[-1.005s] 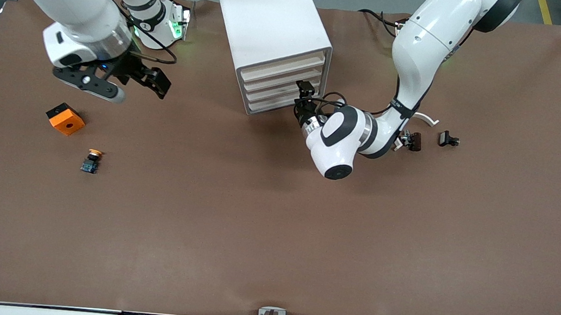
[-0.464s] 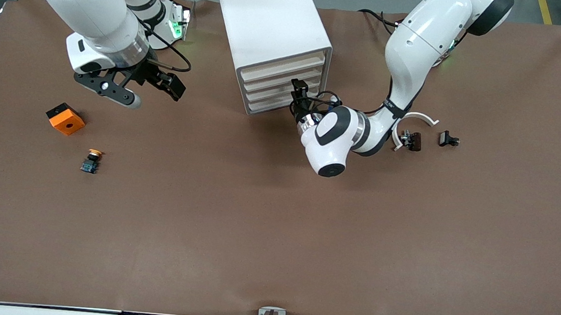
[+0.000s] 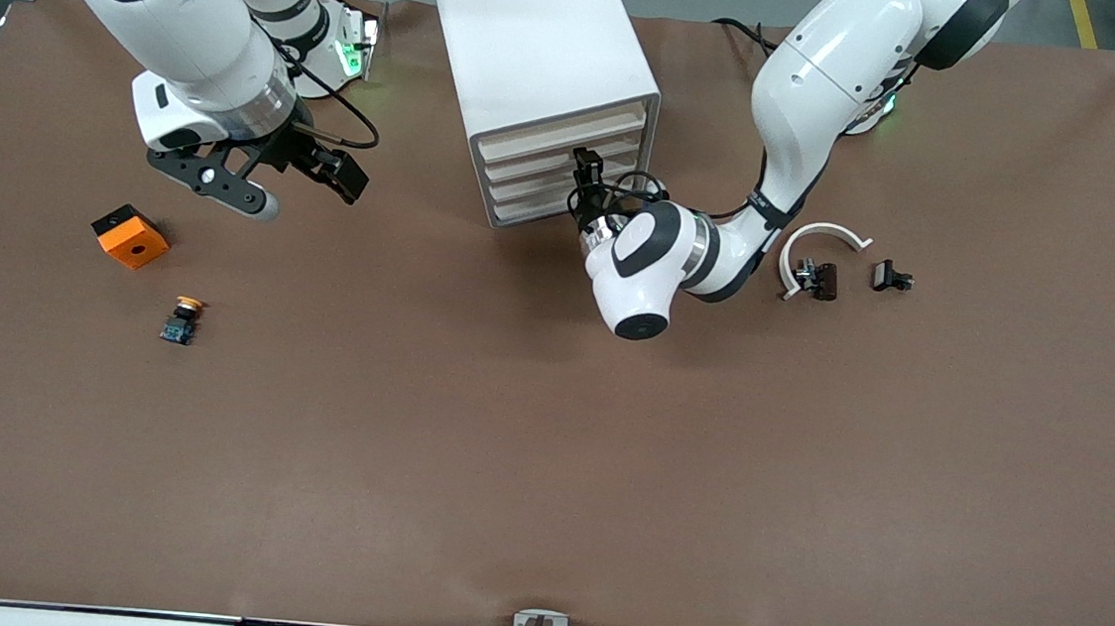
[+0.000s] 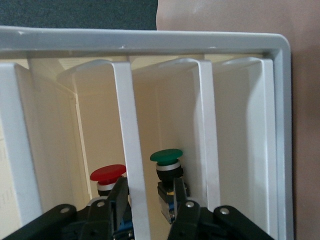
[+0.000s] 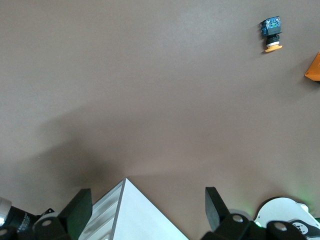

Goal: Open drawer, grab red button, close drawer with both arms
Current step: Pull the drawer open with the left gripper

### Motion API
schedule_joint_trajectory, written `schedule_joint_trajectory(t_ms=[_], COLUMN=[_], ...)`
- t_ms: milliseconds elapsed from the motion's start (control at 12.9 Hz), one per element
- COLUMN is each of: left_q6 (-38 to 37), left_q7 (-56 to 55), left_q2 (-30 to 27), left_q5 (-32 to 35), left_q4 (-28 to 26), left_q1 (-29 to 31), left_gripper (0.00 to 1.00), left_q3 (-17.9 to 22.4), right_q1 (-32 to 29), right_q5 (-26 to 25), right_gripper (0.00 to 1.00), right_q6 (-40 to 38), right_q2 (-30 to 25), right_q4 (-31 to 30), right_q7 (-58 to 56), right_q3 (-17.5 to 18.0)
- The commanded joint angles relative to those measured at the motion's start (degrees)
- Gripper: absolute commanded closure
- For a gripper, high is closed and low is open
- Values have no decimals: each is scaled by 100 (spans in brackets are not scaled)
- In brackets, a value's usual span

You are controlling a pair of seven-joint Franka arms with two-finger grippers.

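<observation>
White and boxy, the cabinet [image 3: 544, 81] stands on the brown table [image 3: 545, 471] between the two arms' bases, its four cream drawer fronts turned toward the front camera and the left arm's end of the table. The left gripper [image 3: 584, 182] is pressed up against those fronts, and the left wrist view shows its fingers [image 4: 119, 197] set narrowly on either side of the front edge of one drawer [image 4: 131, 150], though whether they actually pinch that edge is hard to make out. Inside the cabinet, just past the fingertips, the button [image 4: 107, 179] with the red cap lies on its side in one drawer, and a green-capped button [image 4: 168, 172] lies on its side in the drawer next to it. The right gripper [image 3: 274, 177] hangs with its jaws spread wide over bare table toward the right arm's end, beside the cabinet. An orange cube [image 3: 130, 236] and a yellow-orange button [image 3: 182, 319] lie nearer the front camera than that gripper. A white curved piece [image 3: 819, 238] and two small black parts [image 3: 854, 277] lie toward the left arm's end.
</observation>
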Motion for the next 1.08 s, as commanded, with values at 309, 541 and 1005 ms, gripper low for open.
schedule_joint_trajectory(t_ms=[309, 541, 1005], left_q6=[-83, -57, -4], left_q7=[-87, -69, -25], left_q2=[64, 213, 548], left_q5=[-94, -94, -94], left_q4=[103, 173, 815], left_q1=[-33, 273, 582], left_gripper=[100, 100, 100], left_q3=[79, 176, 395], right_q1=[58, 75, 557], right_q5=[64, 73, 73], right_gripper=[0, 0, 0], right_q6=[-41, -33, 274], right_q2=[53, 80, 255], right_q4=[112, 112, 112], right_q7=[101, 127, 1249], right_q3=[-24, -24, -23])
